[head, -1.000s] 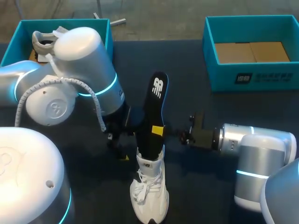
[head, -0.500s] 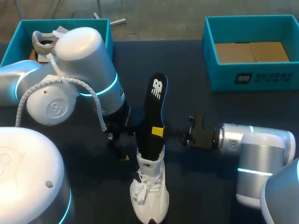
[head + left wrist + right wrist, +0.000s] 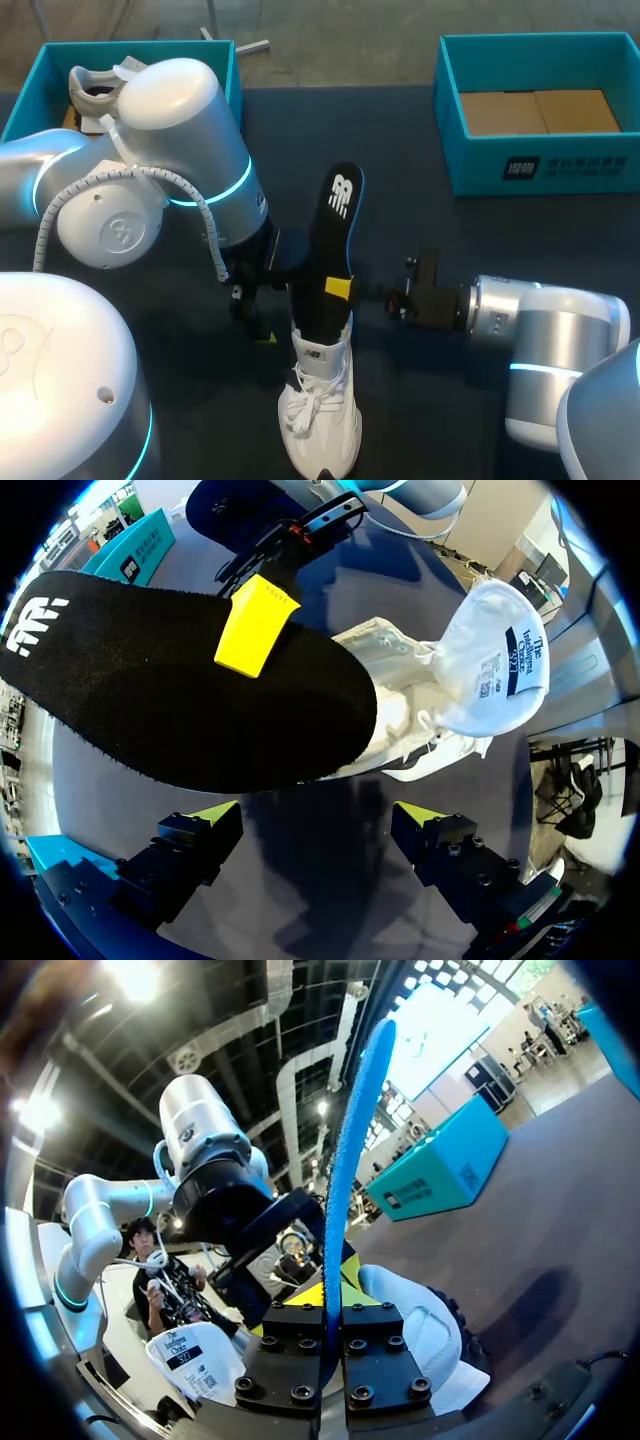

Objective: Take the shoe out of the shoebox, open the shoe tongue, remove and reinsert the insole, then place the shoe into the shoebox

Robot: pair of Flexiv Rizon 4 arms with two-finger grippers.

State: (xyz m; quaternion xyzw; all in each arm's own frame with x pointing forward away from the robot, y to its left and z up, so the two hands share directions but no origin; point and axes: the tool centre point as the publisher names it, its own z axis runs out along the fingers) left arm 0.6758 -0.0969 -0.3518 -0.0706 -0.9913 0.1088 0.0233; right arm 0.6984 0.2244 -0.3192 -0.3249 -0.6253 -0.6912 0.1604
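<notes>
Black insole (image 3: 335, 240) (pinched in right jaws) sticks up from white shoe (image 3: 322, 400); left jaws wide.

The insole (image 3: 335, 235) and right arm (image 3: 545, 320) have shifted slightly down toward the shoe (image 3: 320, 410).

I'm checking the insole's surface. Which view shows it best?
The left wrist view: the insole lies broadside, large. The head view shows it smaller, standing in the shoe; the right wrist view, only its edge.
</notes>
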